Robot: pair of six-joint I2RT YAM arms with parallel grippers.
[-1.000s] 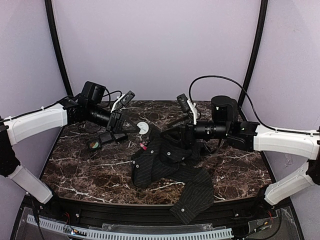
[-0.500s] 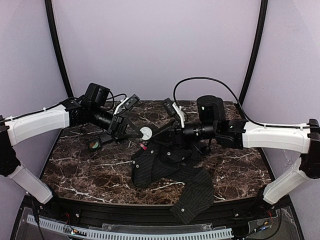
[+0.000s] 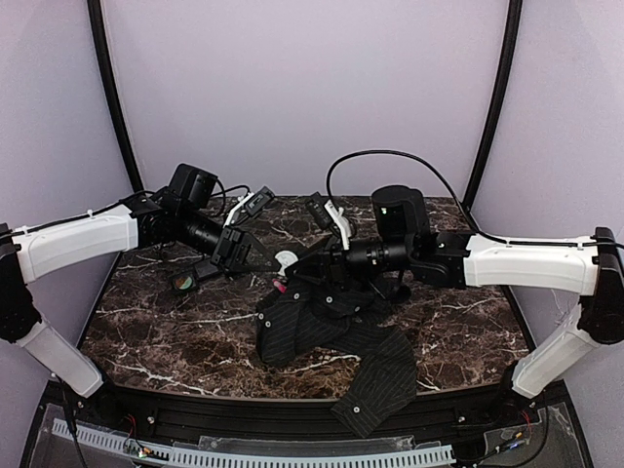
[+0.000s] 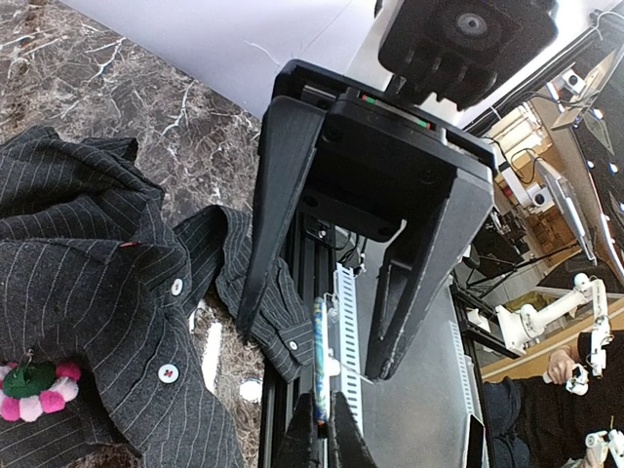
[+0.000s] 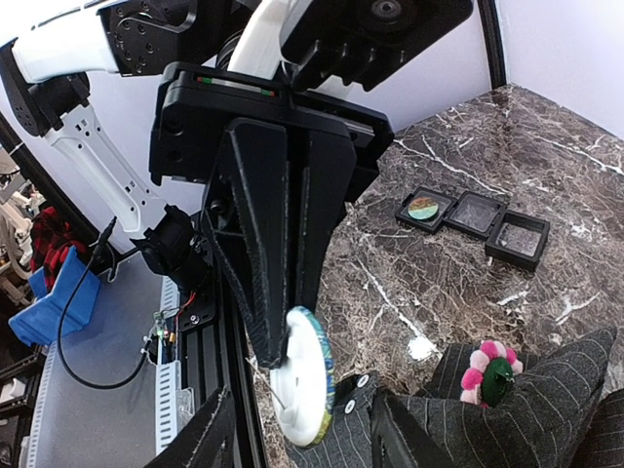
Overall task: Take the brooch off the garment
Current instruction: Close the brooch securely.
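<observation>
Whereas the right arm has swung in from three o'clock until its wide-open right gripper (image 4: 317, 336) faces the left gripper (image 4: 320, 437), clamped on a white disc (image 5: 304, 390), the pink brooch (image 5: 492, 375) stays at the striped shirt's (image 3: 322, 317) ten o'clock edge, removal judged outstanding.

Left arm (image 3: 78, 239): white shell links, black joints.
Right arm (image 3: 531, 265): same; black cable (image 3: 390, 152) looped above wrist.
Right gripper (image 4: 317, 339): matte black, wedge fingers.

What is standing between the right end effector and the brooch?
The left end effector, shut on a white disc, sits directly before the right end effector; the brooch lies uncovered on the shirt.
</observation>
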